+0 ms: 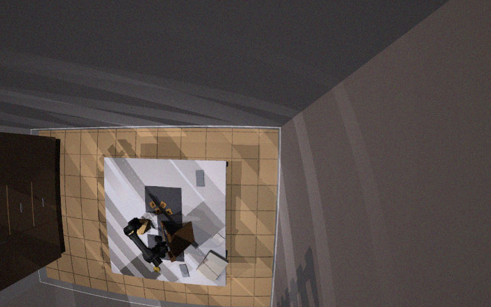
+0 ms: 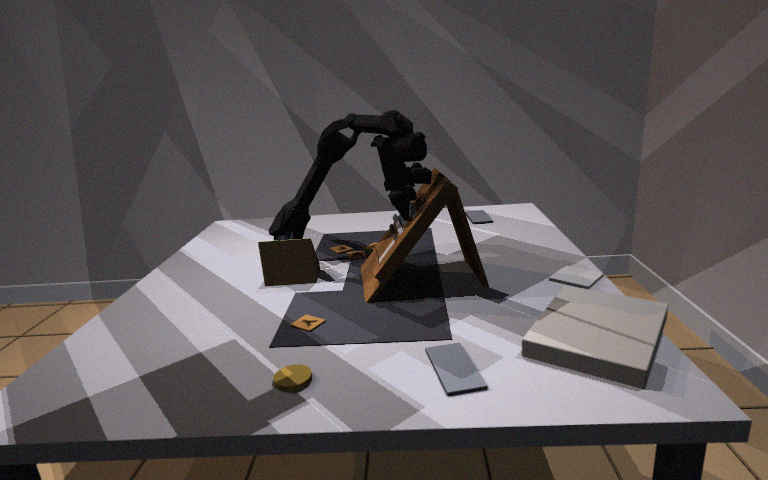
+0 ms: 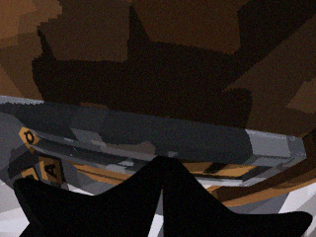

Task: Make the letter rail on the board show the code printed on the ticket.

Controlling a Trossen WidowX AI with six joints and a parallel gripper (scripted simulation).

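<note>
My gripper (image 2: 408, 217) (image 3: 166, 160) is shut and empty, its tips low at the grey letter rail (image 3: 277, 146) on the front of the leaning wooden board (image 1: 184, 235) (image 2: 370, 284) (image 3: 188, 30). Something orange with a dark mark shows at the rail, right of the fingertips in the wrist view; no letter is readable there. An O-like tile (image 3: 30, 139) and an A tile (image 3: 50, 171) lie beyond the rail's left end. Several orange tiles lie on the dark mat (image 1: 173, 194) (image 2: 407, 328). One separate tile (image 2: 308, 322) lies on its near part. No ticket print is readable.
A wooden block (image 2: 288, 263) (image 1: 143, 227) stands by the arm's base. A yellow disc (image 2: 292, 378) (image 1: 156, 268), a grey slab (image 2: 455, 369) (image 1: 184, 270) and a pale box (image 2: 600, 331) (image 1: 213, 265) lie nearer the counter's front. Another grey slab (image 1: 199, 178) (image 2: 479, 216) lies at the back.
</note>
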